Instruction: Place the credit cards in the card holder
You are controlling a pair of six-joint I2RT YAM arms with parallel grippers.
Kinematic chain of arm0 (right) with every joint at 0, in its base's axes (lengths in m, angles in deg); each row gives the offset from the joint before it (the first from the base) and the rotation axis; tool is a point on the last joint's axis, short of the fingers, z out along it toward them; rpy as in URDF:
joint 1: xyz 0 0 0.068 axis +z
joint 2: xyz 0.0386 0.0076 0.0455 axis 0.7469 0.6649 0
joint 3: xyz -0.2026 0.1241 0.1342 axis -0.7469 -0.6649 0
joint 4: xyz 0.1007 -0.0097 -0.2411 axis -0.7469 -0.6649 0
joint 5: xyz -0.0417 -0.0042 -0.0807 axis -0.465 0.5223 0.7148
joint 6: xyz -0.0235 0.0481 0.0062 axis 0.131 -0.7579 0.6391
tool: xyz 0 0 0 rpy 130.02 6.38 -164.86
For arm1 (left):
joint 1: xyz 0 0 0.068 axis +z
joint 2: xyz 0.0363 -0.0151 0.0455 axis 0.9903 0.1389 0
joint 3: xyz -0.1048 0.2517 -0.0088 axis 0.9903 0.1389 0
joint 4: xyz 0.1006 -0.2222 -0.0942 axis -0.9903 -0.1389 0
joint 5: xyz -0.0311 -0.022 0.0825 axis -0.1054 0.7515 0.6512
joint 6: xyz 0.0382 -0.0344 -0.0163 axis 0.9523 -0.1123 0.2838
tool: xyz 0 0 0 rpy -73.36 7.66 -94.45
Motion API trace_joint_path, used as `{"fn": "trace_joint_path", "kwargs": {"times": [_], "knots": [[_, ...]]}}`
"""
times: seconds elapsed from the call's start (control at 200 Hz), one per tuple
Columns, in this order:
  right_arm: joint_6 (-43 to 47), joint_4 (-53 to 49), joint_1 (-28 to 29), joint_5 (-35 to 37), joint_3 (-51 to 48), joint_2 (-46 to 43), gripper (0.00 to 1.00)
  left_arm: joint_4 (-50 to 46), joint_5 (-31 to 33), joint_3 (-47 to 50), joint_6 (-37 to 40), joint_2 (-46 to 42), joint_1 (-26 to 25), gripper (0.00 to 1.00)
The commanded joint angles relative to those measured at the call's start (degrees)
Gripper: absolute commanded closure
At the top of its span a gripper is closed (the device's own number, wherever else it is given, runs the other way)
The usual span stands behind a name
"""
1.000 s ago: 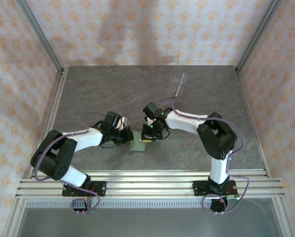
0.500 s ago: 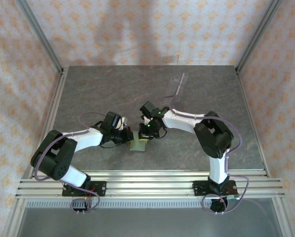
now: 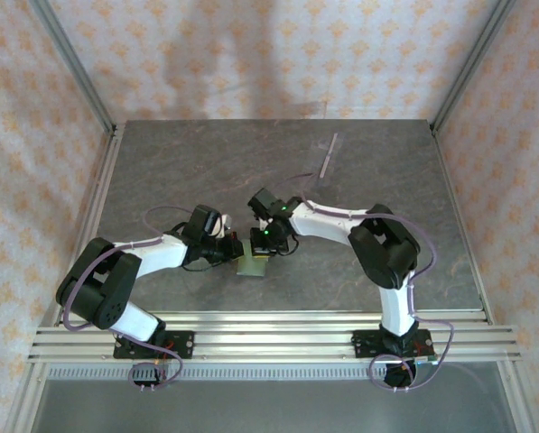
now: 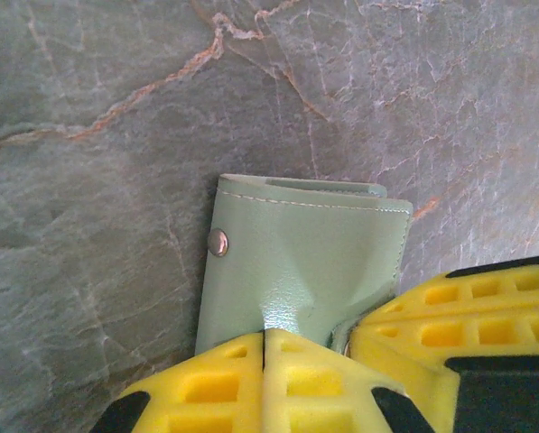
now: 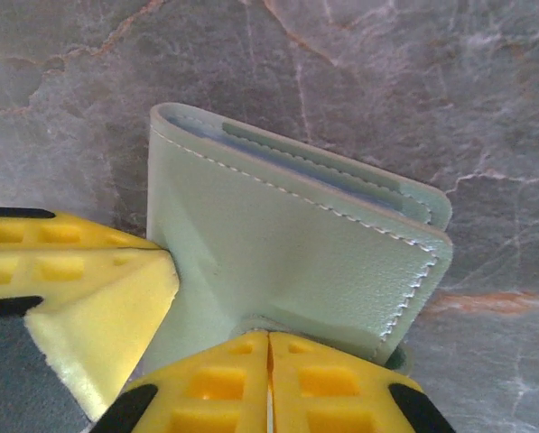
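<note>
**Inspector:** Where is the holder?
**Assistant:** The holder (image 3: 251,265) is folded shut on the counter (image 3: 197,171), near the front edge and about mid-width. One face carries a snap stud (image 4: 218,242).
**Inspector:** Left jaws?
**Assistant:** Together, pressing down on top of the holder. The cover puckers where they press.
**Inspector:** Right jaws?
**Assistant:** Also together, pressing on the holder just beside the left jaws.
**Inspector:** Cards?
**Assistant:** Layers show inside the fold. I cannot tell whether they are cards.

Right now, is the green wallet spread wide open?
No, the card holder is folded, its flaps stacked together with just a thin gap along the top edge.
</note>
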Motion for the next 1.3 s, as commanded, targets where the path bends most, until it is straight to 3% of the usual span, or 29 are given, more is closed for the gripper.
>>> {"fn": "trace_joint_path", "kwargs": {"times": [0.0,0.36,0.531,0.696,0.731,0.811,0.881,0.926,0.986,1.056,1.116,1.151,1.186,1.292], "knots": [[1.3,-8.5,2.2,16.4,-2.4,8.7,0.93,1.7,-1.2,1.1,-1.0,0.6,0.4,1.00],[0.1,-6.7,3.5,21.6,-7.1,14.6,0.95,6.2,-5.2,1.8,-6.0,-4.1,3.2,0.99],[1.7,-2.4,3.5,17.1,-7.5,9.4,0.90,1.3,-3.3,0.6,-5.7,-11.3,6.3,0.99],[1.7,0.2,3.5,11.8,-2.7,1.4,0.83,-9.0,3.3,-2.5,-2.2,-18.5,10.8,0.97],[1.5,0.7,3.5,10.9,-1.3,-0.4,0.81,-10.9,4.8,-3.1,-1.8,-19.5,11.7,0.94],[1.8,1.3,3.4,9.9,2.7,-4.5,0.74,-15.2,8.8,-4.9,-0.3,-21.3,13.1,0.72],[2.4,1.9,2.9,9.7,5.6,-8.5,0.72,-19.1,13.4,-7.0,1.8,-22.7,13.5,0.67],[2.7,2.7,2.0,10.1,6.2,-11.5,0.71,-21.7,16.7,-8.6,3.5,-23.5,13.5,0.58],[3.0,4.3,0.3,12.0,5.2,-16.6,0.66,-26.7,23.2,-11.4,6.1,-24.8,13.5,0.36],[4.7,6.1,-2.1,17.1,2.1,-23.1,0.46,-30.9,31.0,-14.0,8.6,-27.0,13.5,0.02],[7.3,7.5,-4.2,23.7,-1.7,-29.5,0.35,-32.0,36.3,-14.9,11.6,-29.2,13.5,0.01],[9.4,8.7,-5.1,27.7,-4.2,-33.1,0.23,-31.9,39.0,-14.9,12.6,-30.6,13.4,0.01],[11.4,9.9,-6.0,31.4,-6.9,-36.5,0.01,-31.4,41.3,-14.8,13.7,-31.9,13.4,0.01],[15.7,13.3,-9.3,43.5,-14.3,-45.2,0.00,-30.9,48.7,-14.6,15.9,-34.9,13.3,0.01]]}}
